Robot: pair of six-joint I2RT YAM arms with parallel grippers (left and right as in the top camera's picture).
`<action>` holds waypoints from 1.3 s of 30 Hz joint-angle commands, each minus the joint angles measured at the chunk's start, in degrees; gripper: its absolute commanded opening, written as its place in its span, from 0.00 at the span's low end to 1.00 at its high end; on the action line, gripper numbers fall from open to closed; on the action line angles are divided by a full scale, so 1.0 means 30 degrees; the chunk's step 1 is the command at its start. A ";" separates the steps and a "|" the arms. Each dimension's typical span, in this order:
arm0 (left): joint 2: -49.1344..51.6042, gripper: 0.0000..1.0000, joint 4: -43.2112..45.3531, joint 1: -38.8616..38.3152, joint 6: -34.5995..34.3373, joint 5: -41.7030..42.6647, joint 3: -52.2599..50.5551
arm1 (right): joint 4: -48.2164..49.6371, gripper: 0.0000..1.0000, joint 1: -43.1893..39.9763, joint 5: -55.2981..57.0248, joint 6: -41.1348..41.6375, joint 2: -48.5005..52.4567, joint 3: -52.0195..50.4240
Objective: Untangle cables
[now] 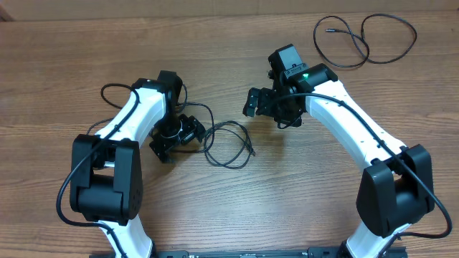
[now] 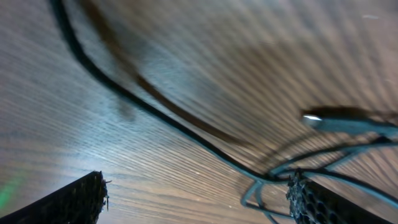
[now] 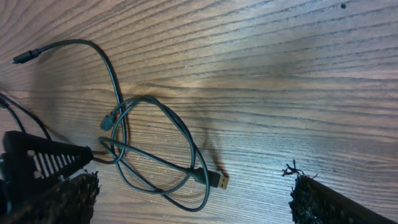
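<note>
**Three black cables on a wooden bench, both claws open and empty**

Three thin black cables are seen on the wood-grain bench (image 1: pixel 215 43). The far cable (image 1: pixel 362 39) is spread flat in loose, open loops toward 1 o'clock of the overhead view, well apart from both arms. The middle cable (image 1: pixel 229 143) is gathered near the centre in a few overlapping loops whose strands cross one another.

From the right wrist, a flat USB plug (image 3: pixel 219 180) is shown at 5 o'clock of that loop. A small plug (image 3: pixel 22 58) ends a tail that curves away to 10 o'clock. From the left wrist, one strand is seen running from 11 o'clock down to 5 o'clock, and a silvery plug tip (image 2: pixel 320 118) appears, blurred, at 3 o'clock.

The left claw (image 1: pixel 179 137) is held low at 9 o'clock of the middle cable, jaws spread wide. Strands are seen running up to one fingertip, but nothing is clamped, and actual contact cannot be told.

The right claw (image 1: pixel 271 107) is poised at 1 o'clock of the loop, above the bench. Its jaws are fully apart and nothing is held or touched.
</note>
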 commanded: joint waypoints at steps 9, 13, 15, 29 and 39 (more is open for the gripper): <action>-0.0401 0.90 0.1479 0.0321 -0.3177 -0.1734 -0.0867 | 0.0058 1.00 0.0131 0.0189 -0.0138 0.0007 -0.0131; -0.0401 0.88 0.2135 0.0321 -0.4022 -0.2543 -0.1443 | 0.0058 1.00 0.0131 0.0189 -0.0138 0.0007 -0.0131; -0.0401 0.86 0.2703 0.0313 -0.4036 -0.2484 -0.1916 | 0.0066 1.00 0.0131 0.0189 -0.0138 0.0007 -0.0131; -0.0401 0.74 0.5639 0.0313 -0.4823 -0.2484 -0.4444 | 0.0364 1.00 0.0131 0.0189 -0.0131 0.0007 -0.0131; -0.0393 0.65 0.5836 0.0313 -0.4860 -0.2499 -0.4860 | 0.0466 1.00 0.0131 0.0182 -0.0124 0.0007 -0.0131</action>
